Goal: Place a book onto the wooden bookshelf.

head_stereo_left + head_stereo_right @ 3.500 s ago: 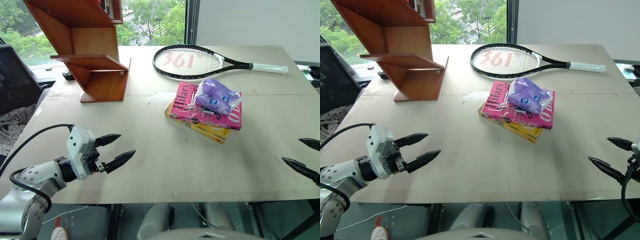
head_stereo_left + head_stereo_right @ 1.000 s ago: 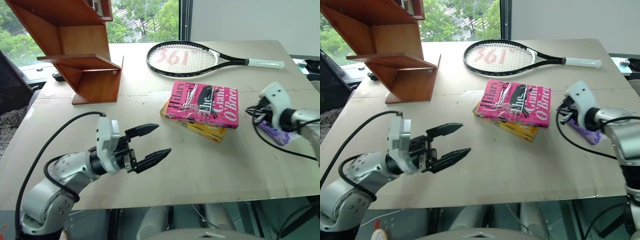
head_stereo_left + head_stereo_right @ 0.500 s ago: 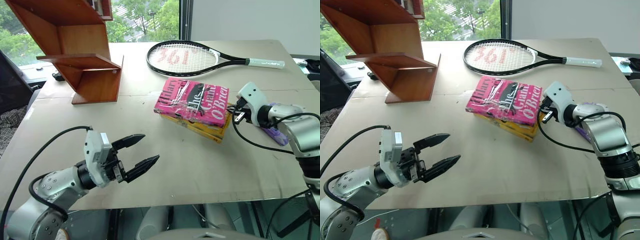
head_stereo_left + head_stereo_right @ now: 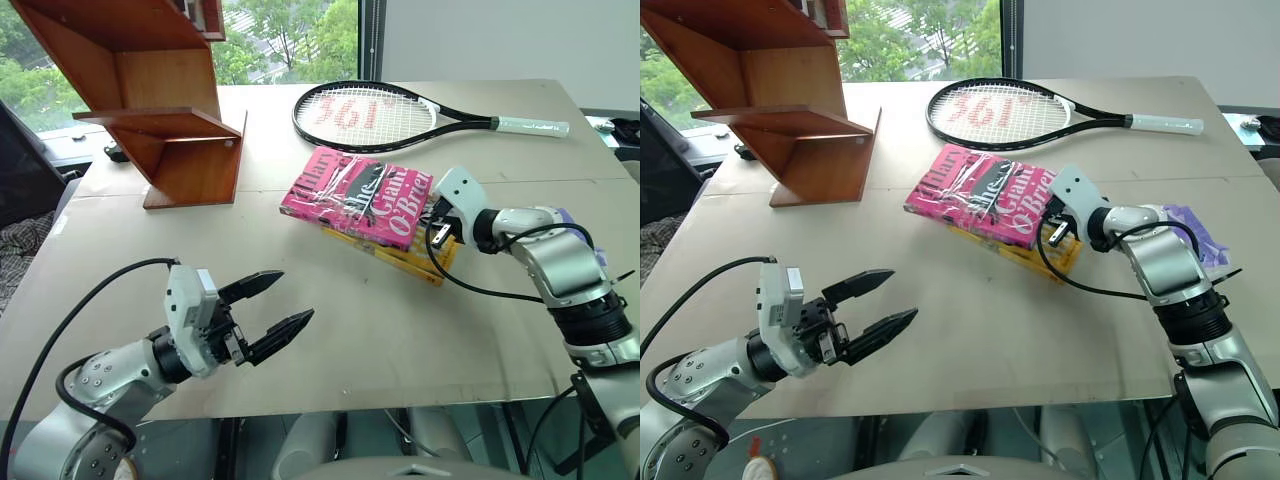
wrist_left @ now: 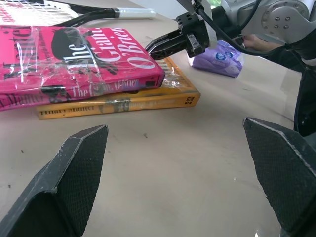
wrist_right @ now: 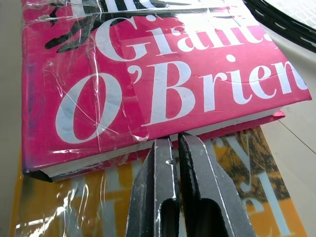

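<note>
From the head view, the pink book [image 4: 358, 196] lies on top of a yellow book [image 4: 420, 258] in the middle of the table [image 4: 320, 330], well apart from the wooden bookshelf [image 4: 160, 100] at the far left corner. The right gripper [image 4: 432, 222] is pressed together, its tip against the pink book's edge, I think to push it.

The left wrist view shows the left gripper [image 5: 182, 168] spread wide and empty, perhaps waiting to catch the book.

In the right wrist view, the closed fingers [image 6: 160, 173] touch the book's page edge.
</note>
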Controlling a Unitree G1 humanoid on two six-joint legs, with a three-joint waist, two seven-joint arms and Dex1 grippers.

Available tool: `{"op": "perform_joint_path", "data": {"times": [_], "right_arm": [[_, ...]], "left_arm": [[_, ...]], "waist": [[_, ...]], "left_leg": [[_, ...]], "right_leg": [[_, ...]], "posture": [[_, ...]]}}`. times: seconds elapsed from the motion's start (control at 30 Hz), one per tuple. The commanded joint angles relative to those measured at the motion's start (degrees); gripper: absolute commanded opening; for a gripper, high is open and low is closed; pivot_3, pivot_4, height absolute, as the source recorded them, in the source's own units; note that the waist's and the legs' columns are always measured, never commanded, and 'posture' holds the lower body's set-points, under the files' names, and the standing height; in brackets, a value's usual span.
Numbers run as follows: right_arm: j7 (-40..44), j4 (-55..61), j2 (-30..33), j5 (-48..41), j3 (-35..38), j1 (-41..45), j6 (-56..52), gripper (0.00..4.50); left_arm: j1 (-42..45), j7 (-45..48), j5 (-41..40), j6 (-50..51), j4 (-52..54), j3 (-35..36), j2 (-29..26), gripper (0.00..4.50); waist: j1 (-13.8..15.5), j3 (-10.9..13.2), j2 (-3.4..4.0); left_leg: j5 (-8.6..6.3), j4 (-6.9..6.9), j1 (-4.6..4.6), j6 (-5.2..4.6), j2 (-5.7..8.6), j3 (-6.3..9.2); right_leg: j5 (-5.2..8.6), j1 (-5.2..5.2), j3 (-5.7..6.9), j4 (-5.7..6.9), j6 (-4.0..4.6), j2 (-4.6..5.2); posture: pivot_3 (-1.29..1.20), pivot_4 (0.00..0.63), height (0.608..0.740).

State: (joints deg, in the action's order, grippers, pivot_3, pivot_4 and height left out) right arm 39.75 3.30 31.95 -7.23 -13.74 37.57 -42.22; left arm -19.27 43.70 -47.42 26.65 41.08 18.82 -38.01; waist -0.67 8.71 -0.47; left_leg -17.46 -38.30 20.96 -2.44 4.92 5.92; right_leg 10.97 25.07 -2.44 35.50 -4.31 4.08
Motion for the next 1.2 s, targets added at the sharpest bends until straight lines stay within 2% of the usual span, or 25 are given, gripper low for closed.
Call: {"op": "perform_joint_path", "data": {"times": [0.03, 0.3, 0.4, 0.43, 0.47, 0.5, 0.53, 0.6, 0.67, 0.77, 0.9, 1.0, 1.2], "right_arm": [[0.2, -0.3, -1.5, 0.6, -0.3, 2.3, 1.6, 0.04], [0.1, -2.1, -4.0, 1.2, 0.2, 3.1, 3.5, 0.04], [3.7, 0.4, -0.4, 0.1, 1.9, 0.4, 8.0, 0.04], [5.1, 1.5, 1.1, -1.3, 4.3, -1.3, 10.2, 0.04], [7.9, 3.2, 2.5, -4.5, 7.5, -3.5, 11.7, 0.54], [10.0, 4.7, 3.8, -7.0, 9.9, -5.4, 12.2, 0.79], [11.9, 6.3, 5.2, -9.3, 12.6, -7.7, 13.1, 1.23], [14.9, 8.8, 6.8, -12.4, 15.5, -10.9, 14.9, 2.12], [19.4, 13.3, 9.1, -18.8, 21.2, -16.3, 14.6, 3.24], [24.5, 22.3, 11.3, -29.0, 31.8, -26.2, 14.1, 4.45], [20.7, 29.3, 11.2, -31.5, 36.7, -33.6, 14.6, 4.45], [16.8, 33.7, 9.4, -33.3, 38.0, -37.4, 14.1, 4.45], [10.9, 39.1, 7.9, -35.8, 38.9, -41.1, 14.2, 4.45]], "left_arm": [[0.3, -1.6, -1.7, -0.1, 0.6, 2.0, 0.7, 4.5], [2.5, -8.8, -3.6, 2.9, -0.5, 2.9, 2.2, 4.5], [4.8, -15.0, -0.3, 4.1, -0.9, 1.5, 3.3, 4.5], [6.4, -17.9, -2.3, 6.1, -1.5, 1.4, 3.9, 4.5], [7.8, -20.4, -4.4, 8.1, -2.1, 1.3, 4.5, 4.5], [8.9, -21.9, -6.2, 9.7, -2.6, 1.3, 4.9, 4.5], [10.2, -23.7, -9.7, 11.8, -3.4, 1.5, 5.5, 4.5], [11.8, -26.8, -14.5, 14.8, -4.8, 2.1, 6.0, 4.5], [14.4, -31.0, -18.3, 18.0, -8.1, 1.9, 6.7, 4.5], [19.6, -39.2, -26.3, 22.1, -16.2, 1.8, 9.7, 4.5], [27.5, -47.4, -35.6, 23.2, -26.6, 2.8, 14.8, 4.5], [32.9, -51.7, -39.6, 22.5, -34.5, 3.0, 19.2, 4.5], [41.4, -52.2, -40.1, 20.6, -47.3, 3.4, 25.9, 4.5]], "waist": [[0.0, 0.0, 0.0], [0.0, 0.0, 0.0], [0.2, 0.0, 0.0], [0.5, 0.0, -0.01], [0.8, 0.0, -0.01], [1.3, 0.0, -0.02], [1.3, 0.0, -0.02], [1.3, 0.0, -0.02], [1.2, 0.0, -0.02], [1.6, 0.0, 0.02], [1.2, -0.1, -0.14], [1.5, -0.2, -0.26], [1.5, -0.2, -0.3]], "left_leg": [[0.0, 0.0, 0.0, 0.0, 0.0, 0.0], [0.0, 0.0, -0.02, 0.0, 0.01, 0.0], [0.0, -0.01, -0.01, 0.0, 0.03, 0.02], [0.0, -0.01, 0.0, 0.0, 0.06, 0.06], [0.0, -0.01, 0.02, 0.0, 0.07, 0.09], [0.0, -0.02, 0.03, 0.0, 0.1, 0.14], [0.0, -0.02, 0.07, 0.0, 0.11, 0.19], [0.0, -0.02, 0.05, 0.0, 0.09, 0.17], [0.0, -0.01, 0.01, 0.01, 0.04, 0.15], [-0.01, -0.01, -0.04, 0.02, 0.0, 0.18], [-0.01, -0.14, -0.19, 0.03, 0.03, 0.19], [-0.01, -0.17, -0.36, 0.03, 0.04, 0.16], [0.0, -0.22, -0.29, 0.04, 0.12, 0.19]], "right_leg": [[0.0, 0.0, 0.0, 0.0, 0.0, 0.0], [0.0, 0.0, 0.0, 0.03, 0.0, -0.01], [0.0, 0.0, 0.02, 0.03, 0.0, -0.04], [0.0, 0.0, 0.07, 0.03, 0.0, -0.05], [0.0, -0.01, 0.1, 0.0, 0.0, -0.04], [0.0, -0.01, 0.14, -0.01, -0.01, -0.05], [0.0, -0.01, 0.16, -0.02, -0.01, -0.04], [0.0, -0.01, 0.11, -0.01, -0.01, -0.02], [0.0, -0.01, 0.06, 0.01, -0.01, -0.01], [0.0, -0.02, 0.1, 0.12, -0.01, -0.01], [-0.01, -0.21, 0.09, 0.17, -0.03, -0.01], [-0.02, -0.36, 0.09, 0.2, -0.03, -0.02], [-0.01, -0.32, 0.11, 0.22, -0.03, -0.03]], "posture": [[0.0, 0.15, 0.74], [0.0, 0.15, 0.74], [0.0, 0.15, 0.74], [0.0, 0.15, 0.74], [0.0, 0.15, 0.74], [0.0, 0.15, 0.74], [0.0, 0.15, 0.74], [0.0, 0.15, 0.74], [0.0, 0.15, 0.74], [0.0, 0.15, 0.74], [0.0, 0.15, 0.74], [0.0, 0.15, 0.74], [0.0, 0.15, 0.74]]}}
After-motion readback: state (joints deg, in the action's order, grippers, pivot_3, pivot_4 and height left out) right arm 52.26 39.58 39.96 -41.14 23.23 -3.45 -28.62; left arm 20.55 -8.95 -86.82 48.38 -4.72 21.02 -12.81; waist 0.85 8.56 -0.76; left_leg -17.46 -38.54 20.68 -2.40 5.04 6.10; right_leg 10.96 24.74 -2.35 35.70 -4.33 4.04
